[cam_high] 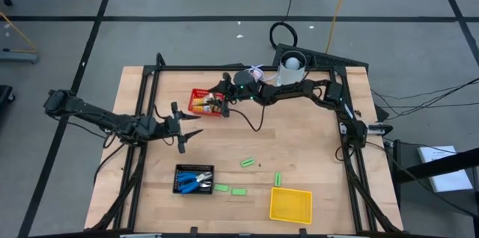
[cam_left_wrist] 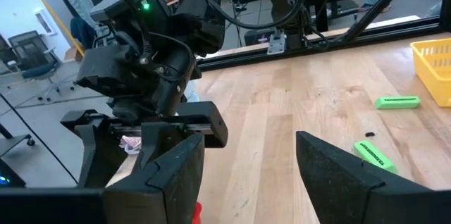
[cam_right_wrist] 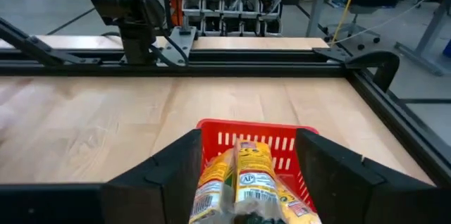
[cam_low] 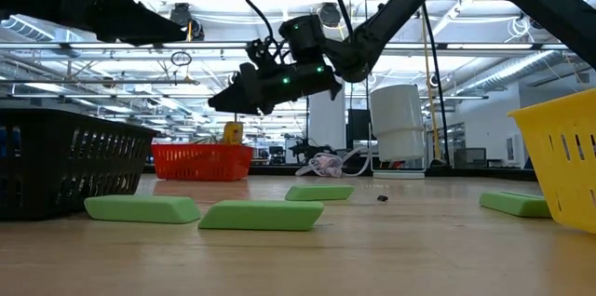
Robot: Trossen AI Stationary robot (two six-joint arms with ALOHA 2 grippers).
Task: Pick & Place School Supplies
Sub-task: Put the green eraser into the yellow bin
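A: Jaws first. Left gripper [cam_high: 182,131] spread wide, nothing between the fingers, over bare wood left of centre. Right gripper [cam_high: 221,100] at the red basket [cam_high: 196,93]; its fingers stand apart with nothing between them, yellow-orange packets below; a firm grasp? No.

B: High view, surface and room?

A: Light wooden table [cam_high: 299,148] in a black frame, grey floor around, cables trailing. White cup [cam_high: 291,63] at the far edge. Count: three baskets, red, black [cam_high: 178,171], yellow [cam_high: 290,205]. Four green bars: one mid-table [cam_high: 248,162], one by the yellow basket [cam_high: 277,179], two beside the black basket [cam_high: 221,188] [cam_high: 239,191]. Blue-handled scissors [cam_high: 196,181] lie inside the black basket; number unclear.

B: Low view?

A: Four green bars flat on the wood, the nearest in front [cam_low: 262,214]. Right gripper [cam_low: 223,100] hangs above the red basket [cam_low: 200,160]. Behind: ceiling lights, shelving.

B: Left wrist?

A: Two green bars [cam_left_wrist: 397,101] [cam_left_wrist: 374,155] on the wood, yellow basket corner [cam_left_wrist: 435,65], the right arm close by.

B: Right wrist?

A: At least two labelled packets in the red basket [cam_right_wrist: 246,136], with storage bins beyond the table frame.
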